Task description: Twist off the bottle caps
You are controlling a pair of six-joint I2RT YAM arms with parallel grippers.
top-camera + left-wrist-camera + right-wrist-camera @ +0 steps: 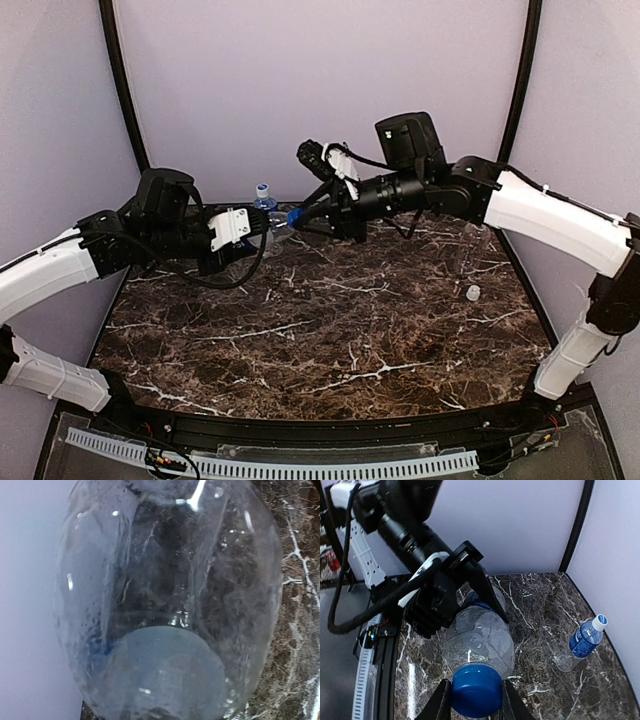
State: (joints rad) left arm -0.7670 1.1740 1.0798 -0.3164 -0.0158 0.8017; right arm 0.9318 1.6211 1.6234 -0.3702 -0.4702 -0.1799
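My left gripper (258, 237) is shut on the body of a clear bottle with a blue label (480, 640) and holds it level above the table's back. In the left wrist view the bottle (170, 605) fills the frame and hides my fingers. My right gripper (476, 700) is shut on the bottle's dark blue cap (476, 690), one finger on each side; it also shows in the top view (296, 217). A second bottle with a blue water label and a pale cap (585, 640) stands at the back wall (264, 198). A clear bottle with a white cap (473, 292) lies at the right. The unlabelled bottle is in view.
Dark marble table (330, 340) with lilac walls on three sides. The black corner post (575, 525) stands behind the water bottle. My left arm's cable (380, 605) hangs below the wrist.
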